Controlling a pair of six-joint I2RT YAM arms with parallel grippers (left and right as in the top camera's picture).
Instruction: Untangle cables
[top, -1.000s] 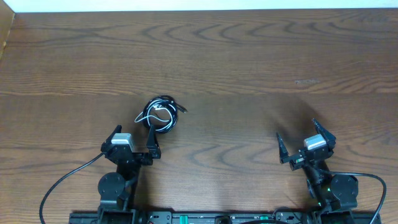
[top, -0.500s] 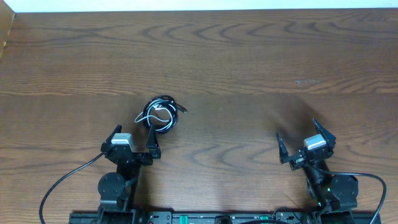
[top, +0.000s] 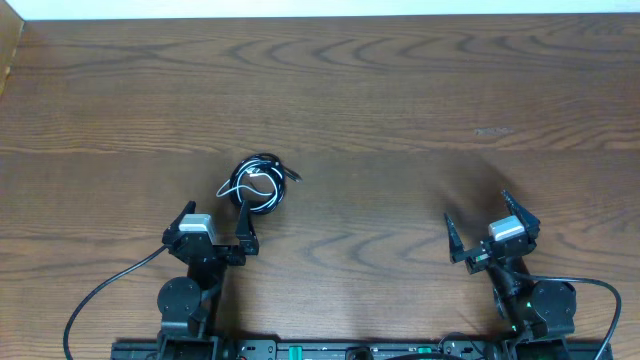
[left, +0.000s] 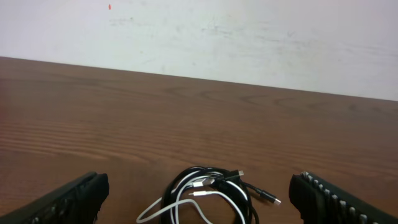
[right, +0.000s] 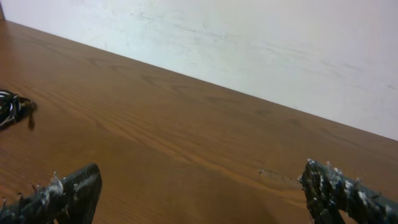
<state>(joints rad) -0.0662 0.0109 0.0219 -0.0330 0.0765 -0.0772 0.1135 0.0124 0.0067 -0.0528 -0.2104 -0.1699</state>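
The cables (top: 258, 184) lie in one small coiled bundle on the wooden table (top: 400, 100), left of centre: black cords wound with one white cord, small plugs sticking out to the right. In the left wrist view the cables (left: 208, 198) lie just ahead, between the fingers. My left gripper (top: 214, 224) is open and empty, just in front of the bundle, its right finger beside the bundle's near edge. My right gripper (top: 486, 228) is open and empty at the front right, far from the cables. In the right wrist view the cables (right: 11, 107) show at the far left edge.
A pale wall borders the table's far edge (top: 320, 8). The arm bases and their thick black wires (top: 100, 295) sit along the front edge. A faint scuff mark (top: 492, 131) lies on the wood at the right.
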